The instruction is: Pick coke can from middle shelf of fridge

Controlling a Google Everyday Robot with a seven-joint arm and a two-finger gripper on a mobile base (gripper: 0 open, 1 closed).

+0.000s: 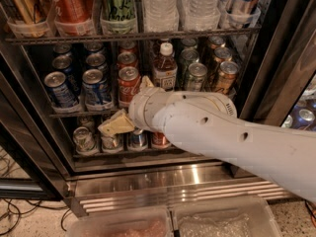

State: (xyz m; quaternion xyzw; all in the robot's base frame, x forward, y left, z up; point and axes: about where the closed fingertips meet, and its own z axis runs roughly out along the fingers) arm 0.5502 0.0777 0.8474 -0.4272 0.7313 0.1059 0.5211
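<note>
The coke can [128, 84], short and red with white script and a silver lid, stands at the front of the middle shelf [74, 113] of the fridge [276, 58], between blue cans [96, 88] and a white-capped bottle [165, 67]. My gripper [131, 103] is open right in front of the can's lower right. One cream finger [116, 124] points down-left below the shelf edge. The other finger [146, 82] sits just right of the can. My white arm [237, 137] comes in from the right and hides the shelf's right front.
Green [195, 76] and copper [225, 75] cans stand right of the bottle. The upper rack holds tall cans [71, 6] and water bottles [160, 4]. Several cans [84, 139] sit on the lower shelf. Below are the steel base [163, 179] and clear trays [123, 223].
</note>
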